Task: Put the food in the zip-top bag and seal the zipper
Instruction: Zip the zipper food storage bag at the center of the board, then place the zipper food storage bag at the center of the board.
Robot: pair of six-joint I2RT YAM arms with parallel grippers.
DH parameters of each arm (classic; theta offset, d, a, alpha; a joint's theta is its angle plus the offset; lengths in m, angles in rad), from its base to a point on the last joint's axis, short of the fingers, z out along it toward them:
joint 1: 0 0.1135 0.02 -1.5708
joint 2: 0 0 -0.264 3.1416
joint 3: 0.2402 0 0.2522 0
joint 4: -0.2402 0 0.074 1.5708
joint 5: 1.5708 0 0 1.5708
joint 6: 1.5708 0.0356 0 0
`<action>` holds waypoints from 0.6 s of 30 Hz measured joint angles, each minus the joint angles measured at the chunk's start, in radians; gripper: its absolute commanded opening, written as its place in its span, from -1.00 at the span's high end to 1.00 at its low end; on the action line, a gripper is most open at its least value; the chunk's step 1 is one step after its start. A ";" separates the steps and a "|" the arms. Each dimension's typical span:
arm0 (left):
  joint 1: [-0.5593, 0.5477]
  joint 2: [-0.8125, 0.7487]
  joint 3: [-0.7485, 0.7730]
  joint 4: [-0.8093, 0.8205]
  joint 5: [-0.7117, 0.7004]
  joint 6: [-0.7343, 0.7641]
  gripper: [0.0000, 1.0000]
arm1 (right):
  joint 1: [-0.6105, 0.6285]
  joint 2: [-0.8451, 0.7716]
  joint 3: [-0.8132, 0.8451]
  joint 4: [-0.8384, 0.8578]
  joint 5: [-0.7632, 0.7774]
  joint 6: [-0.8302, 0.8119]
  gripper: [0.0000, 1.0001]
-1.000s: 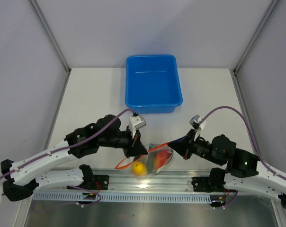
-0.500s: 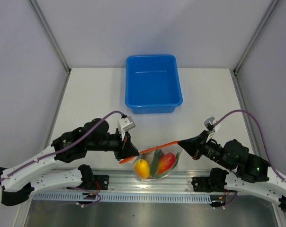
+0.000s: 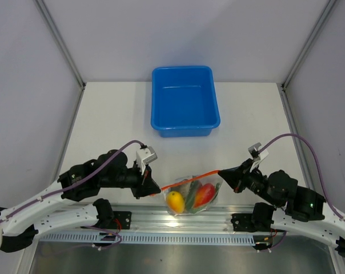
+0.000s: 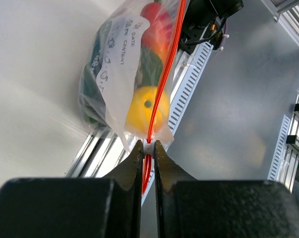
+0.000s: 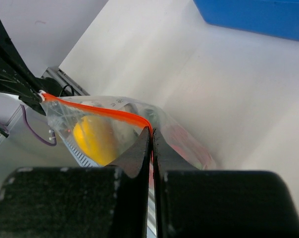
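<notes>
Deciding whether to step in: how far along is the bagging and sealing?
Done: the food sits inside the bag. In hand: the right gripper pinches one end of the zipper and the left gripper draws the slider toward the other end, stretching it taut with the bag hanging below. Left: drawing the slider the rest of the way to the left end; then releasing it.

The zip-top bag (image 3: pixel 192 194) sits at the near edge of the table (image 3: pixel 115 125), with the food (image 3: pixel 173 201) inside it. The left gripper (image 3: pixel 157 188) pinches the slider near the left end of the zipper (image 3: pixel 189 178), and the right gripper (image 3: pixel 222 173) pinches its right end. The tub (image 3: pixel 185 128) stands behind, well apart.
</notes>
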 measured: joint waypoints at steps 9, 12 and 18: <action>0.000 -0.049 -0.014 -0.038 -0.027 -0.015 0.80 | 0.000 -0.011 -0.001 -0.033 0.049 0.026 1.00; 0.000 -0.055 -0.022 -0.055 -0.041 -0.021 0.80 | 0.000 -0.011 -0.001 -0.037 0.051 0.030 1.00; 0.000 -0.072 -0.024 -0.076 -0.066 -0.029 0.85 | 0.000 0.005 -0.013 -0.019 0.049 0.041 1.00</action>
